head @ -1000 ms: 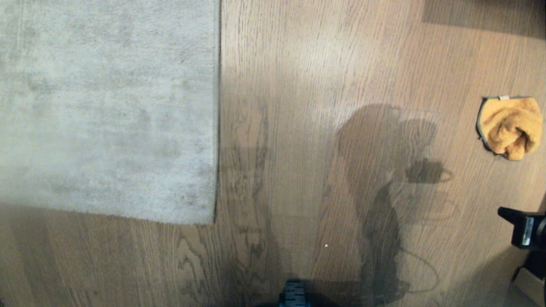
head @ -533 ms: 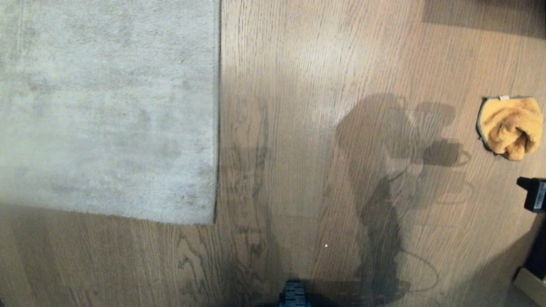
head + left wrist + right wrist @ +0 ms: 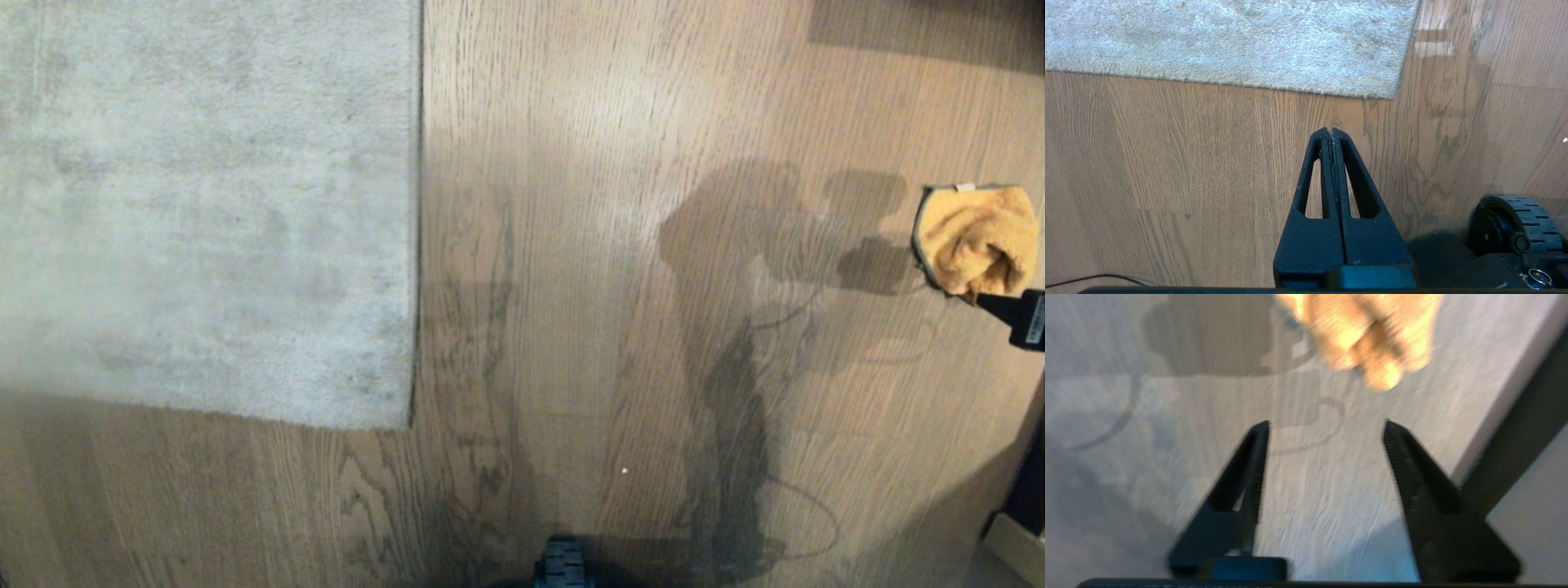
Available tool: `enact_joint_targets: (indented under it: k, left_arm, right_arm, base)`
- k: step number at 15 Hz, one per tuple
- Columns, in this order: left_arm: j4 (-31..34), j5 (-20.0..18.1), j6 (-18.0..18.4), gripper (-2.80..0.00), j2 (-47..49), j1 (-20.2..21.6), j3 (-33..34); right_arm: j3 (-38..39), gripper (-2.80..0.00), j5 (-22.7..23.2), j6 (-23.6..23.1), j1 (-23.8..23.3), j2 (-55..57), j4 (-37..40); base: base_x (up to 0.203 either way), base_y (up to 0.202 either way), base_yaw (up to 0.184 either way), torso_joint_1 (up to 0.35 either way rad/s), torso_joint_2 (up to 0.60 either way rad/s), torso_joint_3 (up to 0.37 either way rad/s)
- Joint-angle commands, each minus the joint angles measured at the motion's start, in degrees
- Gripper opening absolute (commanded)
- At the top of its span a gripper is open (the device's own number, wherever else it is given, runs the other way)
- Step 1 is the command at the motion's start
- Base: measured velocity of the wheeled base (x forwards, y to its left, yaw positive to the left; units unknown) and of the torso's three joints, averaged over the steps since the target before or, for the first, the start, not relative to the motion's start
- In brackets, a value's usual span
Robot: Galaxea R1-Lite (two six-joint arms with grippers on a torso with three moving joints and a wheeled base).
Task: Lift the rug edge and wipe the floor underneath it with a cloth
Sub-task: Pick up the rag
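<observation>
Lying bunched on floor (image 3: 620, 245): fuzzy orange-yellow cloth (image 3: 976, 237), grey trim.

A thin dark cable (image 3: 1090, 280) lies on bare planks (partly cut off)

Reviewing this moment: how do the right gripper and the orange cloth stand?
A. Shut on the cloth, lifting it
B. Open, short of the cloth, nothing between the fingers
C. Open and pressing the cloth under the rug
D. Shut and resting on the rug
B. In the right wrist view the right gripper has its fingers spread with only bare floor between them, and the cloth lies ahead of the tips.
</observation>
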State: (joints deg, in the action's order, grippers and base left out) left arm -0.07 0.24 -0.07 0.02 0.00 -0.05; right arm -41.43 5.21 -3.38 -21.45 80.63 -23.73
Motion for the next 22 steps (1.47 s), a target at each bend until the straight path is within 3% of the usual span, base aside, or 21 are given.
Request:
enact_joint_targets:
  k: [1, 9, 13, 22]
  left_arm:
    - [-0.01, 0.02, -0.01, -2.8, -0.02, 0.0, 0.04]
    - [-0.01, 0.02, -0.01, -2.8, -0.02, 0.0, 0.04]
    - [-0.01, 0.02, -0.01, -2.8, -0.02, 0.0, 0.04]
    - [-0.01, 0.02, -0.01, -2.8, -0.02, 0.0, -0.04]
  right_arm:
    - [-1.79, 0.0, 0.07, 0.04, -1.18, 1.87, -0.21]
    - [-6.91, 0.0, 0.15, 0.77, -3.47, 9.67, -5.01]
    - [-11.06, 0.0, 0.16, 5.06, -4.91, 13.37, -5.17]
    - [-15.35, 0.0, 0.23, 8.81, -5.1, 17.98, -6.41]
  base:
    - [0.0, 0.0, 0.0, 0.0, 0.0, 0.0]
    - [0.0, 0.0, 0.0, 0.0, 0.0, 0.0]
    - [0.0, 0.0, 0.0, 0.0, 0.0, 0.0]
    - [0.0, 0.0, 0.0, 0.0, 0.0, 0.0]
